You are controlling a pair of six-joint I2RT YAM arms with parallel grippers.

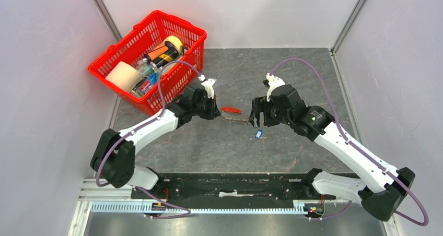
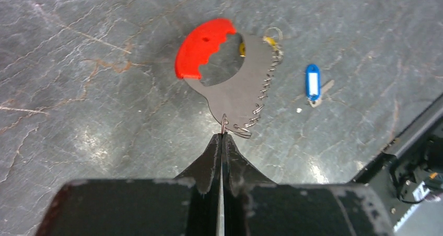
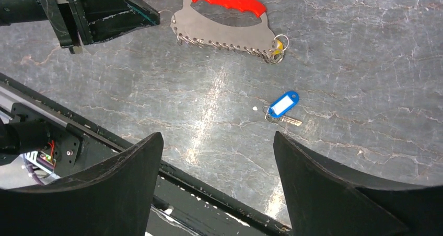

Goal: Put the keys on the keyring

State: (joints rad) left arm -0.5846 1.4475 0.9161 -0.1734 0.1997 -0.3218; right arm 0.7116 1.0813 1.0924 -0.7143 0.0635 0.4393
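The keyring (image 2: 235, 92) is a grey metal plate with a red crescent handle and a row of small wire rings, held by one end over the grey stone tabletop. My left gripper (image 2: 223, 134) is shut, its fingertips pinching the wire ring at the plate's near end. The same keyring (image 1: 230, 110) is between both arms in the top view. The blue-headed key (image 3: 282, 104) rests on the table apart from the keyring (image 3: 224, 30), just beyond my right gripper (image 3: 217, 137). That gripper is open, hovers above the table and holds nothing. From above, the key (image 1: 258, 134) lies below the right gripper (image 1: 256, 117).
A red basket (image 1: 117, 50) full of assorted items stands at the back left, behind the left arm. A black rail (image 1: 235, 186) runs along the near table edge. White walls enclose the table on three sides.
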